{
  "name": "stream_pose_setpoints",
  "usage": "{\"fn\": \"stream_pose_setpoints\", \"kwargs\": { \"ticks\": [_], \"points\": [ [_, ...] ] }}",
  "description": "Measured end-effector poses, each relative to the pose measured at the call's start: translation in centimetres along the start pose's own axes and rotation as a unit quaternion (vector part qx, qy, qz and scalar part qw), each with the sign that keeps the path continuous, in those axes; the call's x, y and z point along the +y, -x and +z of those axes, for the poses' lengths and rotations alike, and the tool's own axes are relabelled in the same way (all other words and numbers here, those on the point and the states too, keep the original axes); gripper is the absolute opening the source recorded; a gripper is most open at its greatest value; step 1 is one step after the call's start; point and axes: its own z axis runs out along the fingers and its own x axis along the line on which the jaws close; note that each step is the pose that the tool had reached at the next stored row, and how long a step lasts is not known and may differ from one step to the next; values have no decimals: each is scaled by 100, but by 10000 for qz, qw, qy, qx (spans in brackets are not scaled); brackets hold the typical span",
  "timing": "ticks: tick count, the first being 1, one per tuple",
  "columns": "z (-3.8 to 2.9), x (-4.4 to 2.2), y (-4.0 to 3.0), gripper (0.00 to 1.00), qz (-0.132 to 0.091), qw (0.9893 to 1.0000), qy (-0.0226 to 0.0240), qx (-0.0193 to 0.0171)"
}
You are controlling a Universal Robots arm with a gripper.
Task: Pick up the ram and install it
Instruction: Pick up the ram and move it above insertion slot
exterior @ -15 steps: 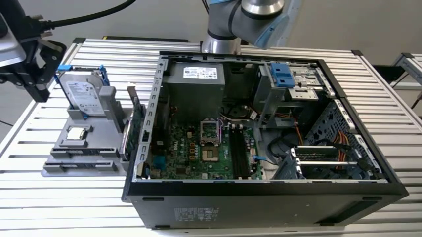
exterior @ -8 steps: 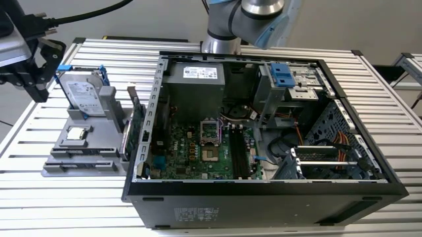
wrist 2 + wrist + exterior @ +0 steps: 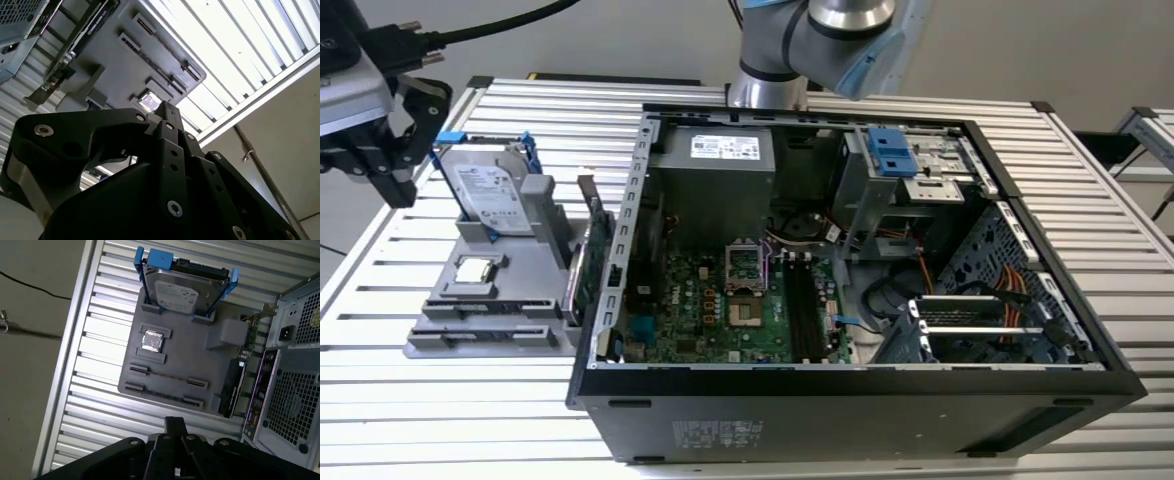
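Grey holder tray (image 3: 197, 357) carries the ram (image 3: 167, 376), standing on edge in its slot, not yet lifted; gripper (image 3: 175, 424) hangs clear of it, opening not discernible; motherboard slots (image 3: 803, 312) appear unfilled.

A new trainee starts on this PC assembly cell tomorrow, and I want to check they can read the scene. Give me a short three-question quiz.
1. True or false: the hard drive lies flat on the gray tray.
2. Where is the ram? A) in the gray tray B) in a motherboard slot C) on the floor
3. Fill in: in the exterior view, the gray tray sits on the view's ____ of the computer case.
Key: 1 false, it stands upright; 2 A; 3 left.
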Motion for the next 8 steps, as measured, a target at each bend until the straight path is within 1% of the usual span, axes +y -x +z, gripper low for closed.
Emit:
{"fn": "stream_pose_setpoints", "kwargs": {
  "ticks": [4, 8],
  "points": [
    [-1, 0, -1, 0, -178, 9998, -4, 9],
    [-1, 1, -2, 0, -355, 9994, -8, 18]
  ]
}}
